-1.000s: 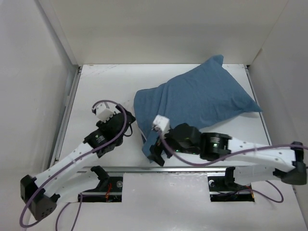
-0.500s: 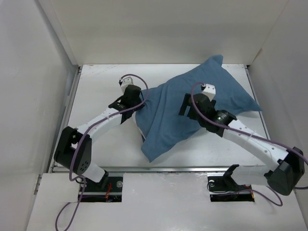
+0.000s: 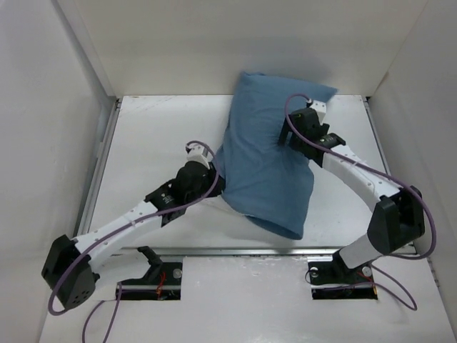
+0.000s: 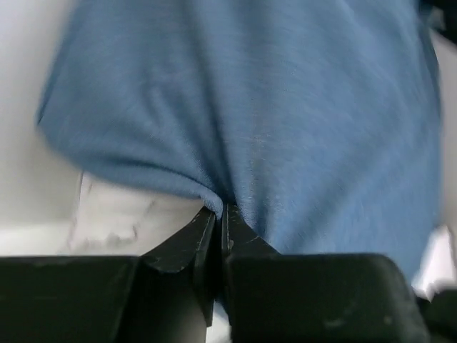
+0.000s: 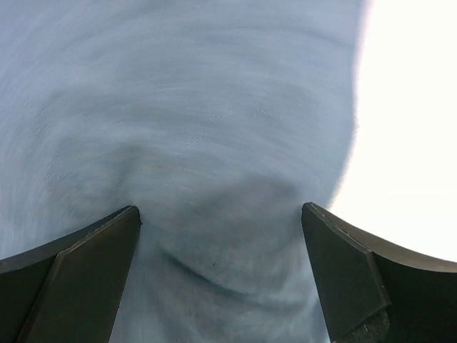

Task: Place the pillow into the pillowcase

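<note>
The slate-blue pillowcase (image 3: 268,161) lies plump and lengthwise, from the back wall down toward the table's front edge. Blue cloth covers the pillow, so it is hidden. In the left wrist view a pale wrinkled patch (image 4: 107,214) shows under the hem; I cannot tell whether it is pillow or table. My left gripper (image 3: 213,182) is at the pillowcase's left edge, its jaws (image 4: 218,211) shut on the blue hem (image 4: 200,191). My right gripper (image 3: 289,134) rests on the upper right of the pillowcase (image 5: 214,143), open (image 5: 220,209), with dented blue fabric between its fingers.
The white table (image 3: 150,136) is boxed in by white walls at the left (image 3: 78,78), back and right. A metal rail (image 3: 235,250) runs along the front edge. Bare table lies left of the pillowcase and at the front right.
The pillowcase has swung from lying diagonally to lying lengthwise toward the back wall. The left gripper came back toward the front and closed on the hem. The right gripper moved farther back.
</note>
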